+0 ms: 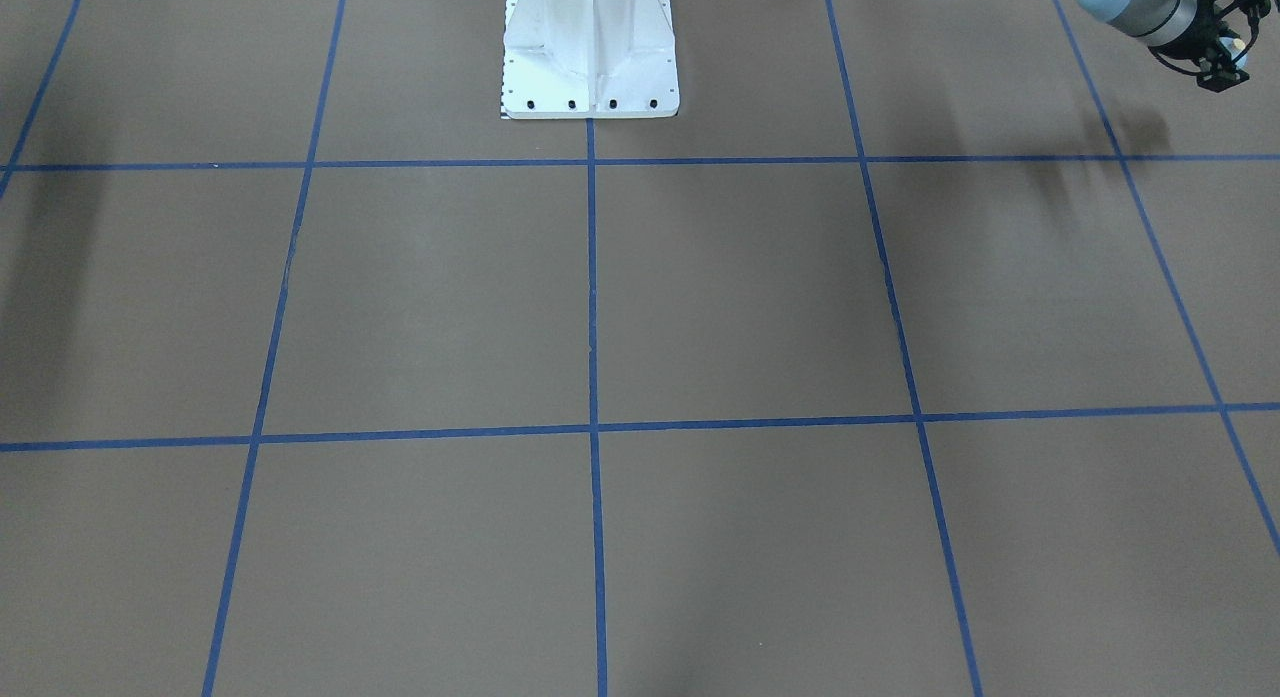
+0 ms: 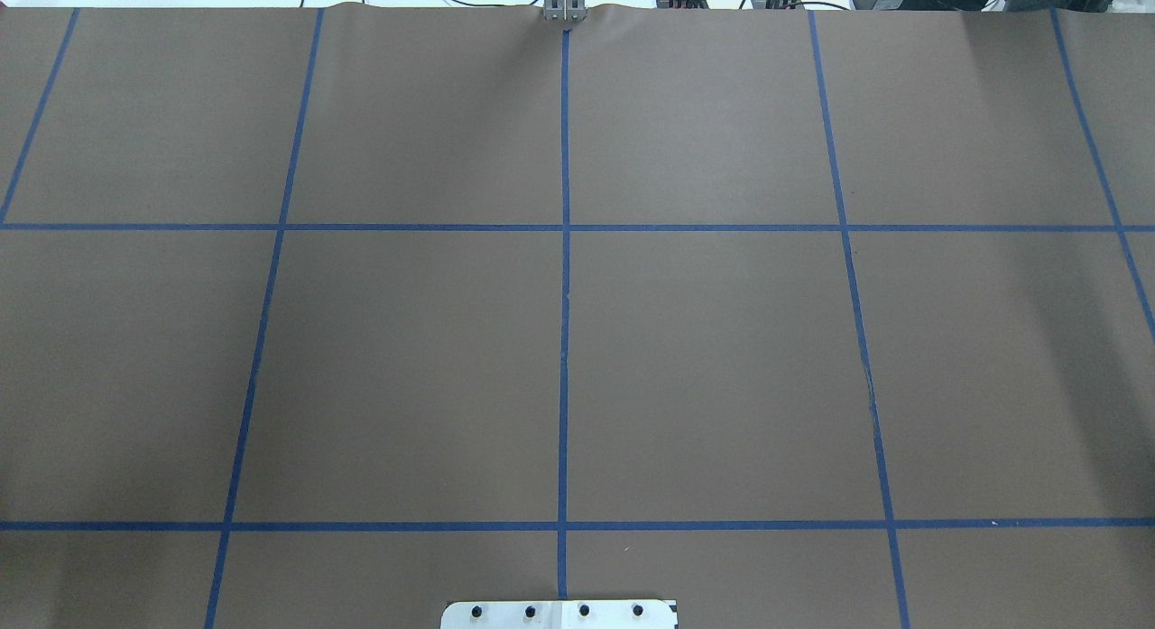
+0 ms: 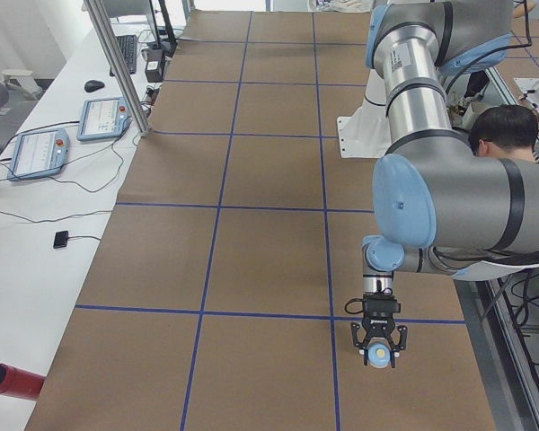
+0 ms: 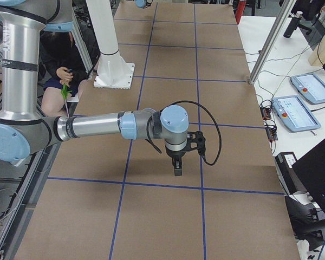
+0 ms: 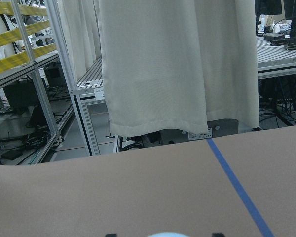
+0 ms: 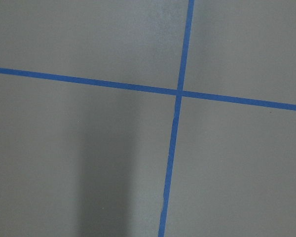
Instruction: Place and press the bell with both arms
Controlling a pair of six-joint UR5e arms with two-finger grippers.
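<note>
My left gripper [image 3: 378,350] hangs over the table's left end, its fingers closed around the small light-blue bell [image 3: 377,357], held a little above the brown surface. In the left wrist view only the bell's top [image 5: 167,235] shows at the bottom edge, between two black fingertips [image 5: 111,235]. The same gripper [image 1: 1222,72] shows in the front view's top right corner. My right gripper [image 4: 177,169] points down over the table near the right end. It shows only in the right side view, so I cannot tell whether it is open or shut.
The white bolted pedestal [image 1: 590,67] stands at the robot's edge of the table [image 2: 559,614]. A person [image 3: 508,135] sits behind the robot. Teach pendants [image 3: 40,153] and a red cylinder [image 3: 9,382] lie on the white bench beyond the far edge. Blue tape lines [image 2: 565,340] grid the table.
</note>
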